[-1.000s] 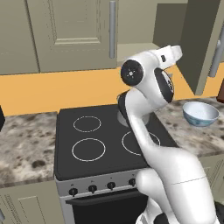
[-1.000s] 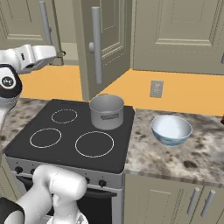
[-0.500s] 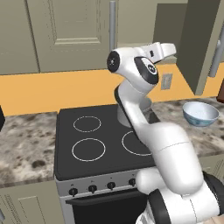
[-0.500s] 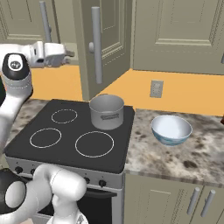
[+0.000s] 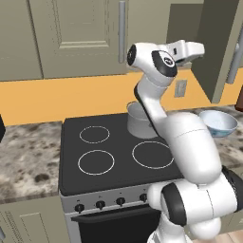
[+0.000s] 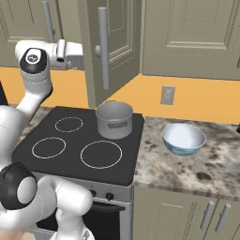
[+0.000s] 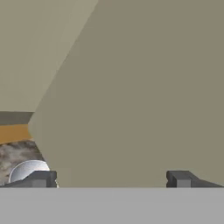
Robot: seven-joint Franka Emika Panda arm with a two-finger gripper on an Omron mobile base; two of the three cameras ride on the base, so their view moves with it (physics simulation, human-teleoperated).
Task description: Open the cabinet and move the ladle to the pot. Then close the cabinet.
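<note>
The cabinet's right door [image 6: 117, 42] stands swung open, and its bar handle [image 6: 103, 47] faces outward. The left door [image 5: 76, 33] is shut. My gripper [image 7: 109, 179] is open with nothing between its widely spread fingertips [image 7: 41, 179]. It is held high beside the open door [image 5: 218, 42], close to a flat greenish-grey panel [image 7: 140, 87]. The hand [image 5: 190, 49] points toward that door. Below it, the grey pot [image 6: 114, 119] stands on the back right of the stove [image 6: 56, 154]. The ladle is hidden.
A pale-blue bowl [image 6: 183, 138] sits on the speckled counter [image 6: 197, 168] right of the stove; it also shows as the bowl [image 7: 27, 170]. A wall outlet [image 6: 167, 95] is on the orange backsplash. Low cabinets [image 6: 187, 215] run beneath.
The hand has swung to the right and slightly up, closer to the open door. The door, pot and bowl have stayed put.
</note>
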